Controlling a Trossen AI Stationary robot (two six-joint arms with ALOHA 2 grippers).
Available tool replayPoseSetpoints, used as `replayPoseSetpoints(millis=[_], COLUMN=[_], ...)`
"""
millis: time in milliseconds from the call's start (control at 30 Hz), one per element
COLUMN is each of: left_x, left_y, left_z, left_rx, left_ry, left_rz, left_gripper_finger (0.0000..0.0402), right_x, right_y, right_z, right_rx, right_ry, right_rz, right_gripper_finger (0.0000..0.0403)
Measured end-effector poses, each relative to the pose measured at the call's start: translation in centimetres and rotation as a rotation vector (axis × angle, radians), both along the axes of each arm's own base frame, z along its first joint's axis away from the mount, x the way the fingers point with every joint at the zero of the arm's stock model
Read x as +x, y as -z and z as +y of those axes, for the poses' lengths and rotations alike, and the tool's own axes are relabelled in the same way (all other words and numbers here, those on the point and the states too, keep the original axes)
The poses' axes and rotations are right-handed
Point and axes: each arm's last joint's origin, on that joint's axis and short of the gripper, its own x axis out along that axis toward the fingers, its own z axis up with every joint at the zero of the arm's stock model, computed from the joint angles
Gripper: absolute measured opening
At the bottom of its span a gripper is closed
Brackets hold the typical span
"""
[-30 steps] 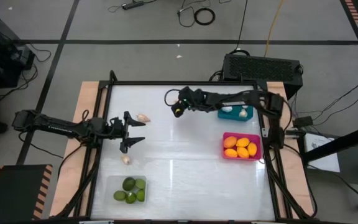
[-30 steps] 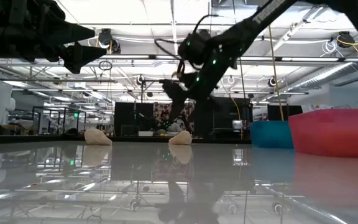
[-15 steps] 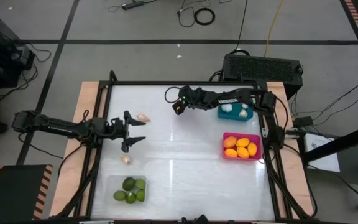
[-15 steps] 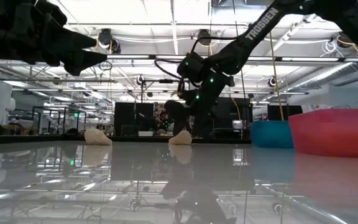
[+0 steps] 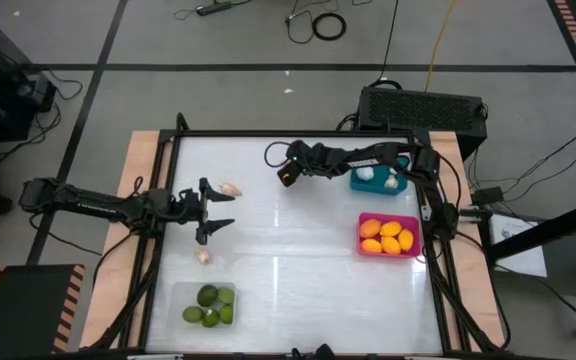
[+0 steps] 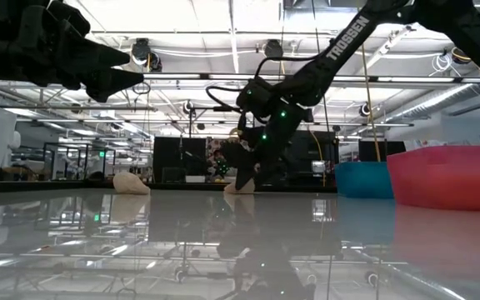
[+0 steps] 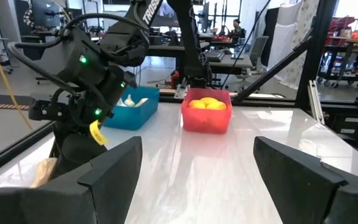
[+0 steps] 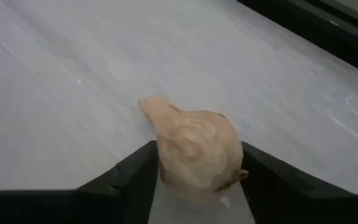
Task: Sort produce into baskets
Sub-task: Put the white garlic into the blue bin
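2 garlic bulbs (image 5: 230, 189) lie loose near the left gripper (image 5: 211, 213), whose jaws are spread. Right gripper (image 5: 284, 180), low at the counter (image 5: 298, 250), has its jaws around a third garlic bulb (image 8: 196, 152), touching its sides.

Limes (image 5: 208, 305) fill the clear basket (image 5: 182, 290), oranges (image 5: 388, 236) the pink (image 5: 415, 236), garlic (image 5: 378, 178) the teal (image 5: 356, 184)

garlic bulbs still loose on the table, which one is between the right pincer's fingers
The whitish-beige garlic bulb at the table's far edge, between the right pincer fingers. The other two loose bulbs lie near the left arm.
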Motion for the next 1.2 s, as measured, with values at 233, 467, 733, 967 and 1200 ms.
replayPoseSetpoints(millis=[233,467,733,967,1200], left_x=[0.0,0.0,0.0,0.0,0.0], left_y=[0.0,0.0,0.0,0.0,0.0], left_z=[0.0,0.0,0.0,0.0,0.0], left_rx=[0.0,-0.001,-0.001,0.0,-0.003], left_ry=[0.001,0.002,0.004,0.003,0.002], left_rz=[0.0,0.0,0.002,0.001,0.001], left_gripper_finger=[0.0312,0.0312,0.0312,0.0312,0.0312], right_x=[0.7,1.0,-1.7,-6.7,-13.2], right_y=[-1.6,-6.3,-10.8,-13.5,-13.2], right_z=[0.2,0.9,1.4,1.9,3.6], right_rx=[0.013,0.073,-0.021,0.012,0.003], right_ry=[-0.035,-0.116,-0.088,0.07,0.221], right_rz=[0.075,0.337,0.607,0.878,0.898], right_gripper_finger=[0.0139,0.014,0.015,0.015,0.015])
